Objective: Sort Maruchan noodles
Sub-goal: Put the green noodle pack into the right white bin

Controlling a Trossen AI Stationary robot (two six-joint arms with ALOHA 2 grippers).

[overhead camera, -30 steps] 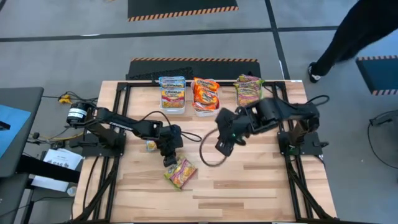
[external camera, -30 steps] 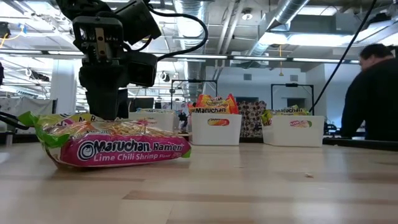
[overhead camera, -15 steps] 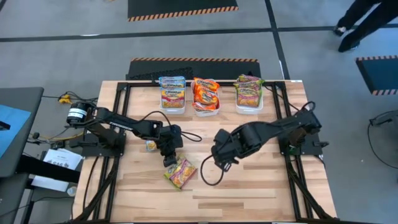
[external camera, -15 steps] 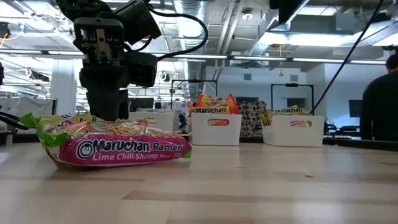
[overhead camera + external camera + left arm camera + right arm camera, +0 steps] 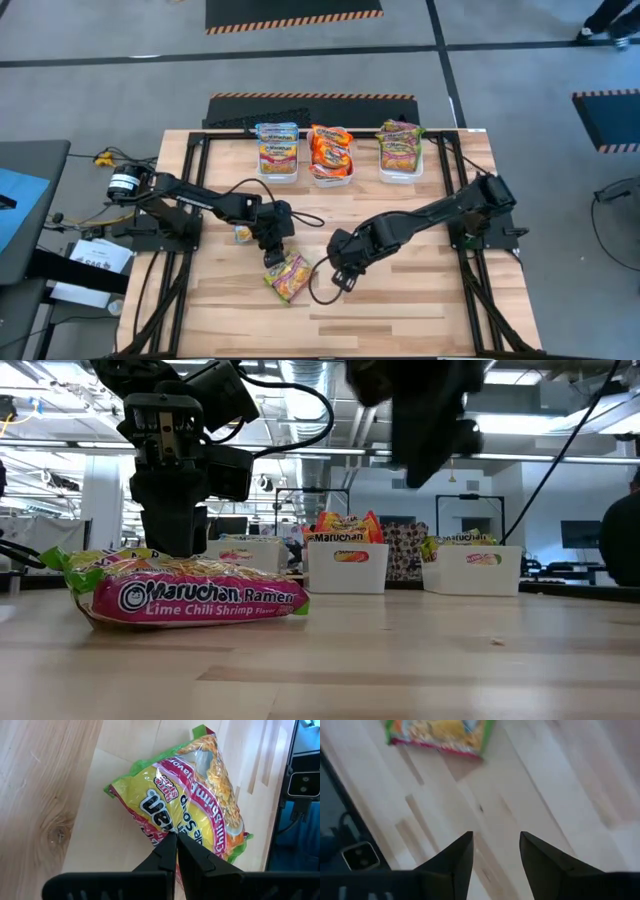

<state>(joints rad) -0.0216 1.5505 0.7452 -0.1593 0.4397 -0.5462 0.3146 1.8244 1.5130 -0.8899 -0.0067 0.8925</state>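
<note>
Packet (image 5: 185, 590) "Maruchan Ramen Lime Chili Shrimp" (table) | left pincer (image 5: 176, 840) together | right pincer (image 5: 495, 840) apart

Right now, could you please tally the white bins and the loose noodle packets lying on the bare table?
White bins: 3
Loose noodle packets on the bare table: 2
Total: 5

Right gripper (image 5: 338, 281) has swung from mid-desk, near the far-edge bins, toward the near edge; it now hangs just beside the glossy yellow, green-and-pink plastic noodle packet (image 5: 290, 277), jaws apart though narrower than before. In the low view it has entered at top centre. The person beyond the far right corner has almost left the high view.
</note>
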